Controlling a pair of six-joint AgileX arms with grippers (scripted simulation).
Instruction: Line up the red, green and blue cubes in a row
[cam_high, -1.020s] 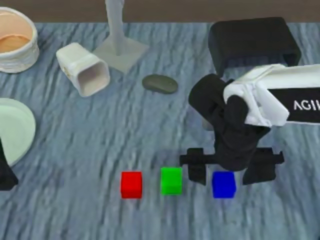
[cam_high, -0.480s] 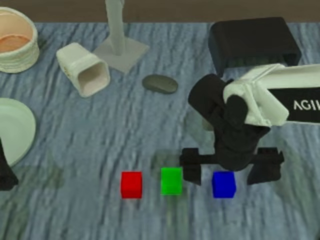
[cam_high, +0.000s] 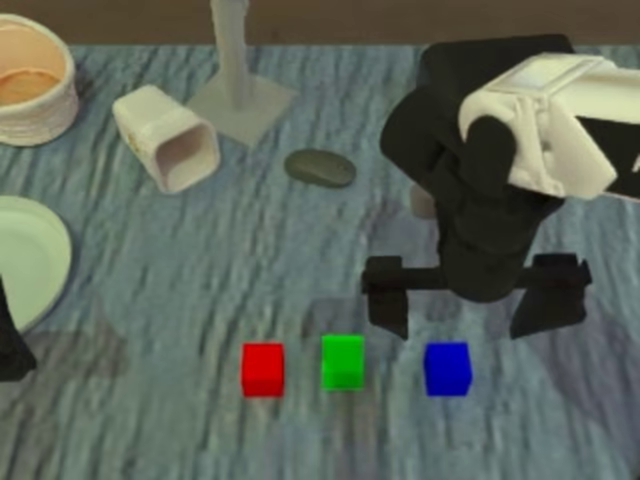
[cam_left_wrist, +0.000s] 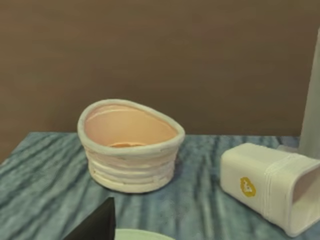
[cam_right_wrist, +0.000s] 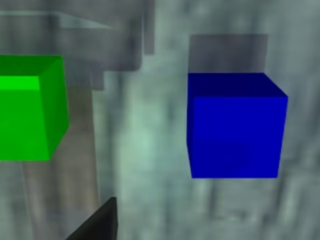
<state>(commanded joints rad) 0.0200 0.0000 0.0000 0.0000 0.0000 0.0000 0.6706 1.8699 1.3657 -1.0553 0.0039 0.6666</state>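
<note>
Placement is, by my judgement, the step now closing: red cube (cam_high: 263, 369), green cube (cam_high: 342, 361) and blue cube (cam_high: 447, 368) are lying in one row across the lower middle of the top view, each resting on the bench (cam_high: 200, 270) and none touching another. The gap between green and blue is looking wider than the gap between red and green.

My right tool (cam_high: 472, 298) is hovering just above the blue cube in the frame, right of centre. Its fingers are standing wide apart; it is gripping nothing and touching nothing.

Next move, as I judge it: either I am clearing the right arm away, or I am nudging the blue cube toward green to even the spacing.

My left tool is sitting parked at the lower left edge; whether it is open I cannot tell.
</note>
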